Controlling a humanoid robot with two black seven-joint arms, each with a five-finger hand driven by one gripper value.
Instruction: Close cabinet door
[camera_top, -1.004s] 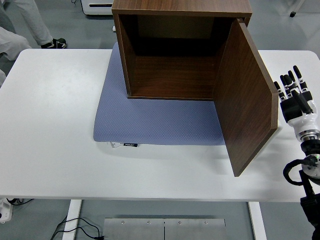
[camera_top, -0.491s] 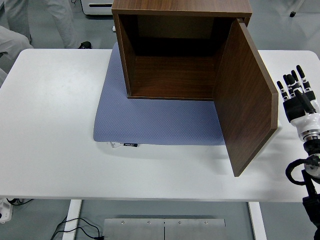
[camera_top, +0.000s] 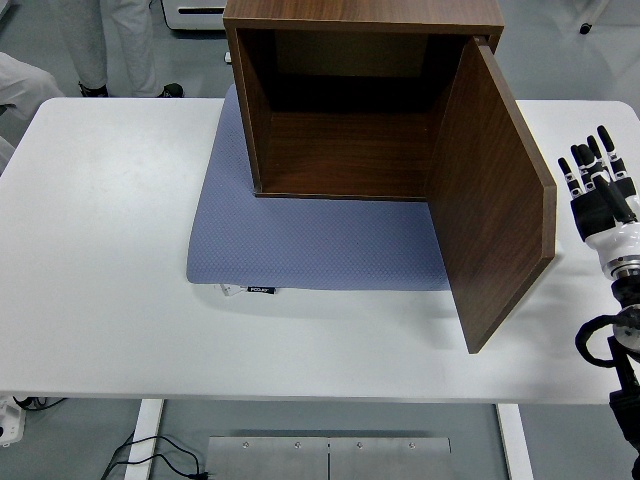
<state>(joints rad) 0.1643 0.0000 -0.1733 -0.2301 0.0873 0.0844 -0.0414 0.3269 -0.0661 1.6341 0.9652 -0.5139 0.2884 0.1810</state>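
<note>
Since a second ago, my right hand (camera_top: 598, 185) has drifted right and slightly up, away from the cabinet door (camera_top: 492, 195); door itself hasn't budged. Hand now sits near the counter's (camera_top: 110, 240) right edge, fingers (camera_top: 587, 160) extended and loosely spread, pointing away from me, holding nothing. Clear gap between hand and door, no contact. Cabinet (camera_top: 365, 95) stands at the counter's far middle, back part resting on a blue-grey mat (camera_top: 300, 235), open front toward me, interior dark. Door hinged on the cabinet's right side, swung wide open, free edge sticking out toward the near right, past the mat's front edge. Person's legs (camera_top: 100, 40) visible top left, beyond the counter.
</note>
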